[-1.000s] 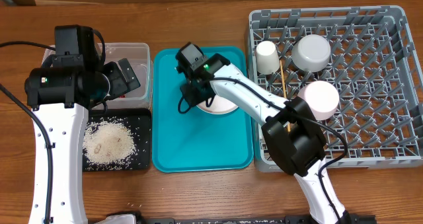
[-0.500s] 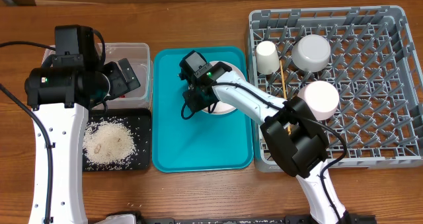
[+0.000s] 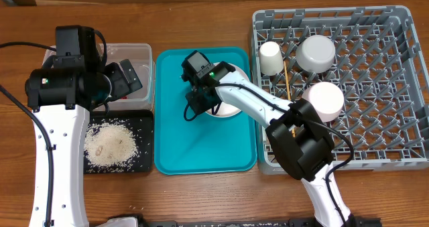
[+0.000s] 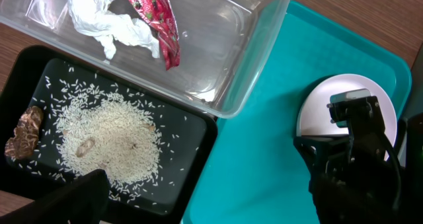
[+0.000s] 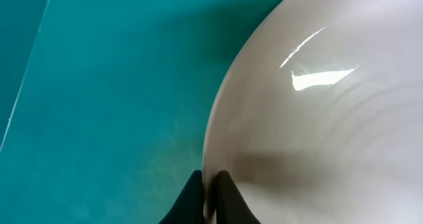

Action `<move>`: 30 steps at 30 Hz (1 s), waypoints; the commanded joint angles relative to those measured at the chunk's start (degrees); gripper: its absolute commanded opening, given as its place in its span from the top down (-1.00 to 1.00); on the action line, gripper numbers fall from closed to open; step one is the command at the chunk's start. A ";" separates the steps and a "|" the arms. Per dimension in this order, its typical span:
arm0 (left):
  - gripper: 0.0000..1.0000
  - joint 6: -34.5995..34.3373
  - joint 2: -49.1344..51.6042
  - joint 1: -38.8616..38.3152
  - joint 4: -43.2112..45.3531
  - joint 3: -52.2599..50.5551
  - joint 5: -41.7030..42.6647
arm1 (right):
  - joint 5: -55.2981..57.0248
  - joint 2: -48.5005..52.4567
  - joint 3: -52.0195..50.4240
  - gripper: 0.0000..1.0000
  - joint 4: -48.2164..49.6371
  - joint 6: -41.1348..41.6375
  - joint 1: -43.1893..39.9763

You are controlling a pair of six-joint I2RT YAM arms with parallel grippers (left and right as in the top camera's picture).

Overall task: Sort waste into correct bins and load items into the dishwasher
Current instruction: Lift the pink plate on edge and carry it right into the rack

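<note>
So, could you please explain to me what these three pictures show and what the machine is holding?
Two robot arms work at a table. One picture looks down from overhead; the other two come from a camera on each wrist. On the left, a clear tub holds a tissue and red wrapper; a black tray holds rice. On the right, a grey rack holds a cup, two bowls and chopsticks. Between them, on a teal tray, the right claw pinches a plate's rim. The left claw hovers by the tub; whether it is open is unclear.
</note>
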 commanded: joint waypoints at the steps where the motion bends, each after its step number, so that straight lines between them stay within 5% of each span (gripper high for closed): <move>1: -1.00 -0.17 -0.09 0.24 0.07 0.50 -0.76 | -0.52 1.86 2.23 0.92 -2.78 1.07 0.20; 16: -1.00 -0.17 -0.09 0.24 0.07 0.50 -0.74 | -18.08 -2.78 39.06 0.92 -30.93 1.11 -5.62; 30: -1.00 -0.17 -0.09 0.24 0.09 0.50 -0.74 | -45.24 -7.21 40.87 0.92 -44.63 -4.55 -29.94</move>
